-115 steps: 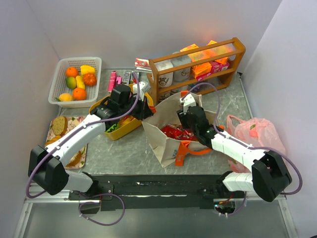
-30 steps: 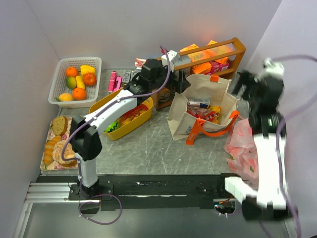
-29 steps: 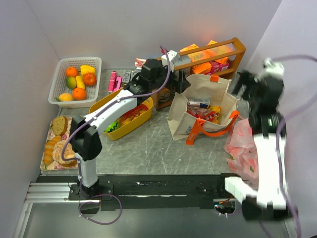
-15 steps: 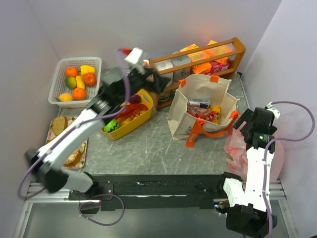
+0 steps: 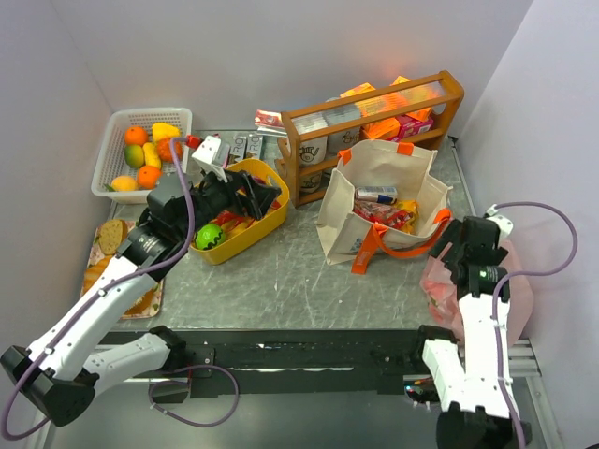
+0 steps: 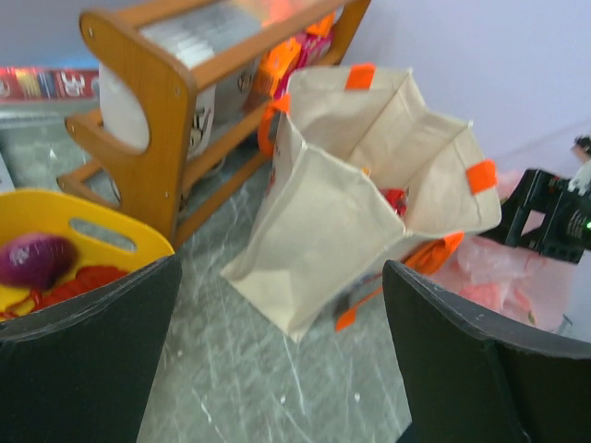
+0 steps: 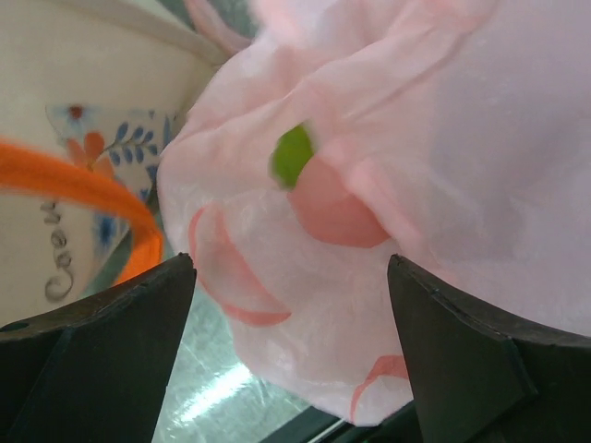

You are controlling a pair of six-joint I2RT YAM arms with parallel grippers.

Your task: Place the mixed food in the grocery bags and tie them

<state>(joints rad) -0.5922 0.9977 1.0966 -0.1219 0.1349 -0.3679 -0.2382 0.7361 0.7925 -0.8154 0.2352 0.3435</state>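
**Both pincers wide, nothing in either**

My left pincer [image 5: 260, 196] hangs open and empty over the yellow tub [image 5: 248, 234], where the green fruit [image 5: 208, 236] and the purple vegetable [image 6: 35, 259] lie. The cream tote [image 5: 339, 229] stands upright beside the wooden rack [image 5: 374, 105], with red packets [image 5: 374, 213] inside. My right pincer [image 5: 456, 248] gapes just as wide and holds nothing. It is close over the pink plastic bag [image 7: 416, 138], which slumps next to the tote's orange handle [image 5: 393, 251].

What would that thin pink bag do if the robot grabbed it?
The pink plastic bag looks thin and wrinkled, so it would probably go limp and bunch up. Light shows through it, so it is likely very light; a push may just fold it.
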